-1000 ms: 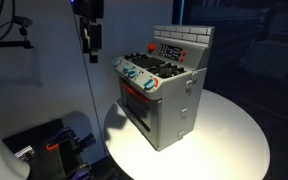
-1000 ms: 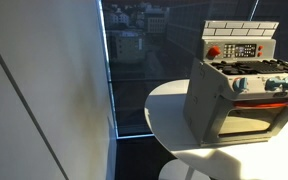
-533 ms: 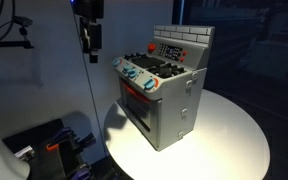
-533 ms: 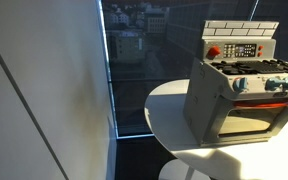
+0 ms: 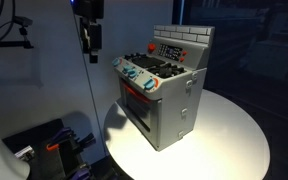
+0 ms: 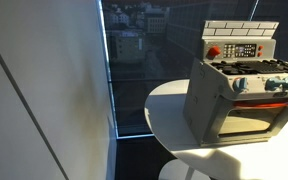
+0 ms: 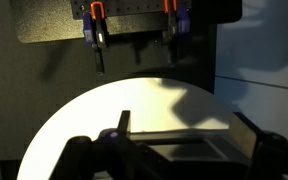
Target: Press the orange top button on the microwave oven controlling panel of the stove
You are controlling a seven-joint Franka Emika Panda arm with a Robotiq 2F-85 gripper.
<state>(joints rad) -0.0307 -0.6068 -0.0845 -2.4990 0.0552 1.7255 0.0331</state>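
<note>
The grey toy stove (image 5: 162, 100) stands on a round white table (image 5: 229, 140), also in an exterior view (image 6: 246, 100). The dark microwave panel (image 5: 170, 49) sits in its white brick backboard and shows too in an exterior view (image 6: 241, 50); its buttons are too small to tell apart. A round red part (image 6: 213, 52) sits beside the panel. My gripper (image 5: 89, 42) hangs high, well to the side of the stove and apart from it. In the wrist view my gripper (image 7: 179, 160) is open and empty, its dark fingers (image 7: 81, 155) wide apart.
A thin seam in the wall (image 5: 94, 100) runs down behind the gripper. Dark equipment (image 5: 54, 145) lies on my stand by the table. A dark board with orange clamps (image 7: 134, 20) fills the top of the wrist view. A window (image 6: 134, 60) lies behind the stove.
</note>
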